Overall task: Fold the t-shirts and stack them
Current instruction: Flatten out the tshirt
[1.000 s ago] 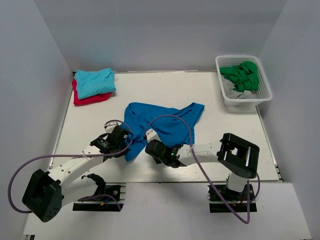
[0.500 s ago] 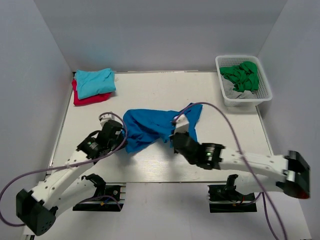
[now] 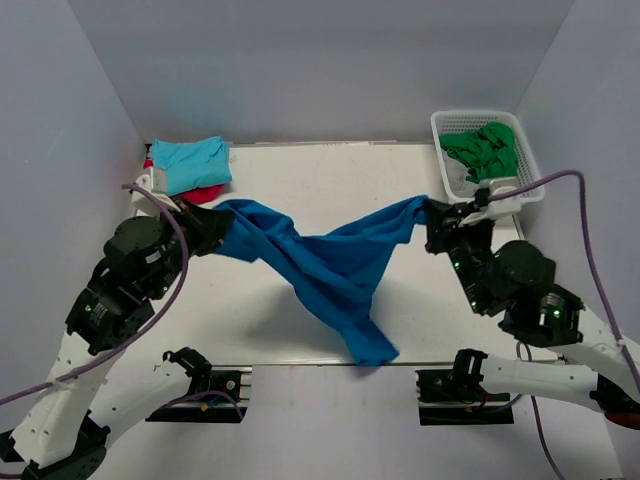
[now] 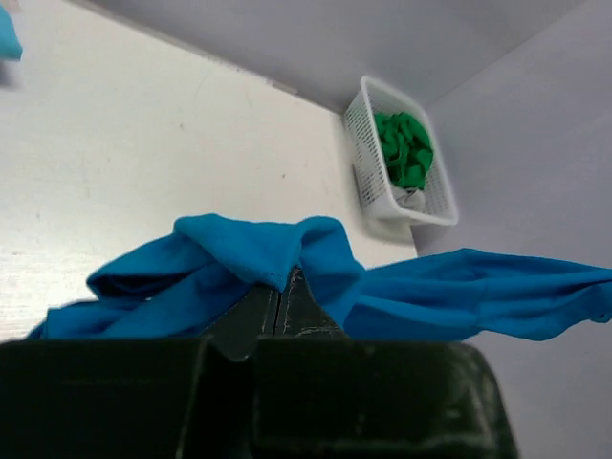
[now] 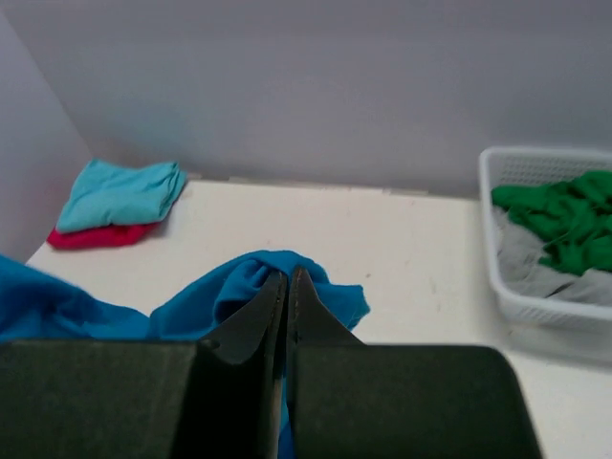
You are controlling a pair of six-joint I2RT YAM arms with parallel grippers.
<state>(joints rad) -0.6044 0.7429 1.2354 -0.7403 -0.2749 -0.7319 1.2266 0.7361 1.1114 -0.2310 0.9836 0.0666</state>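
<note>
My right gripper (image 3: 432,222) is pressed together on one end of the royal-blue t-shirt (image 3: 330,265). In the right wrist view the fingers meet with a fold of blue cloth bunched around their tips (image 5: 287,279). This grip sits just beside the basket (image 3: 470,202), at its near corner on the side facing the middle of the table (image 3: 330,180).

My left gripper (image 3: 208,228) is likewise clamped on the other end of the shirt, well apart from the basket, across the table from it. The left wrist view shows the closed tips (image 4: 284,285) buried in blue fabric (image 4: 258,251).

Between the two grips the shirt is lifted and drawn out. It sags in a V toward the table edge nearest my bases, farther from the basket than the right grip. I cannot tell whether the tip touches the table.

Level with the basket at the opposite far corner, the turquoise t-shirt (image 3: 190,162) lies folded on the red t-shirt (image 3: 205,194). Inside the basket are green clothing (image 3: 485,150) and something grey (image 3: 458,176).
</note>
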